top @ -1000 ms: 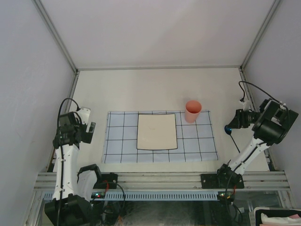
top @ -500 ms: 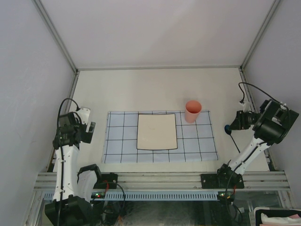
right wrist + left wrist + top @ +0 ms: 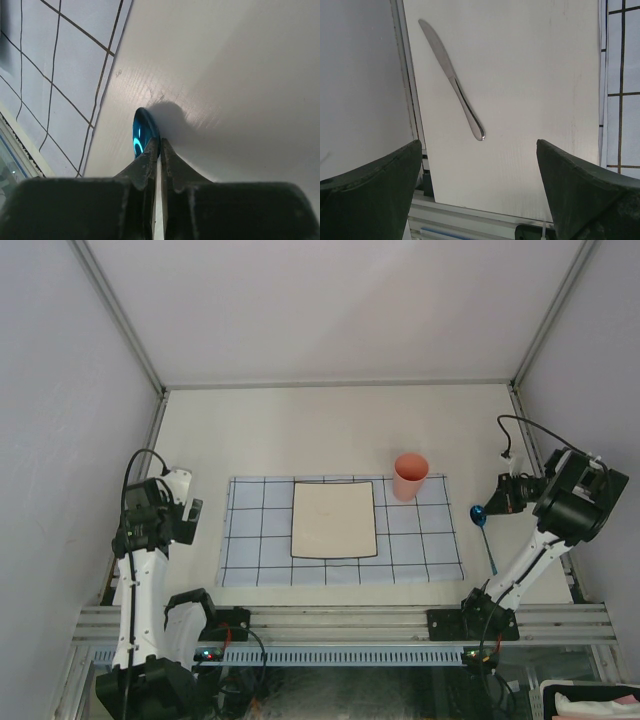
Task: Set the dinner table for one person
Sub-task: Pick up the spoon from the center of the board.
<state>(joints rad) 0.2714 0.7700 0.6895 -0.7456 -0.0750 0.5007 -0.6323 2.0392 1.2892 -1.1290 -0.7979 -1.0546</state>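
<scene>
On the dinner table (image 3: 330,430) lies a light-blue grid cloth (image 3: 420,540) carrying a square cream plate (image 3: 334,519) and a pink cup (image 3: 410,476). Right of the cloth is a blue spoon (image 3: 480,513), its handle pointing toward the near edge. My right gripper (image 3: 488,507) is shut on the spoon at the base of its bowl (image 3: 142,132); the bowl stands on edge just past the right gripper (image 3: 160,142). A steel knife (image 3: 452,80) lies by the left rail. My left gripper (image 3: 479,150) hangs open above the knife's handle end, holding nothing.
Grey metal rails (image 3: 340,620) edge the table at the front and pale walls close in the other sides. The left arm (image 3: 150,530) stands between the cloth and the left wall. The right arm's cable (image 3: 520,425) loops above its wrist.
My right gripper has shut on the blue spoon and shifted slightly left, and the spoon's bowl moved with it. The left arm has not moved.
</scene>
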